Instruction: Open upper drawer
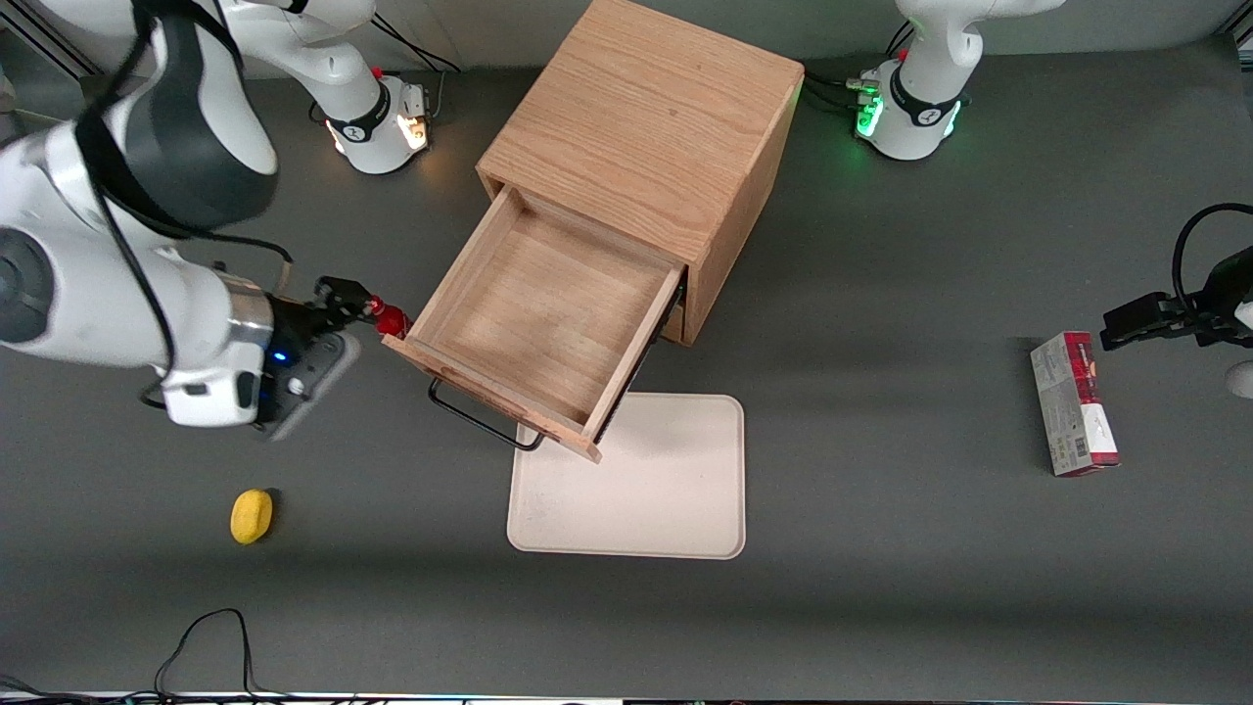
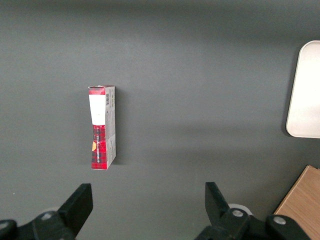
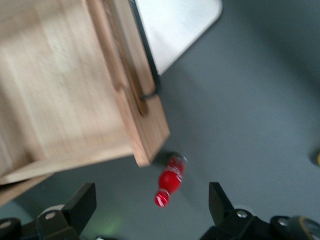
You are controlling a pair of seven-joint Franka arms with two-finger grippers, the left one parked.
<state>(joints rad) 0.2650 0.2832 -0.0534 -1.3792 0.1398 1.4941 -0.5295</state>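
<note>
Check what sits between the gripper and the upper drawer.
A small red bottle stands on the table between the open gripper and the upper drawer, close beside the drawer's front corner. The right wrist view shows it best.

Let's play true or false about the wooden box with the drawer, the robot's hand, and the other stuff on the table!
1. The upper drawer is pulled out of the cabinet. True.
2. A yellow ball is lying inside the drawer. False: the drawer is empty; the small yellow thing lies on the table.
3. The hand is clamped on the black handle. False: it hangs open beside the drawer's corner, holding nothing.
4. A little red bottle stands on the table by the drawer's corner. True.
5. The white tray lies partly under the open drawer. True.
</note>
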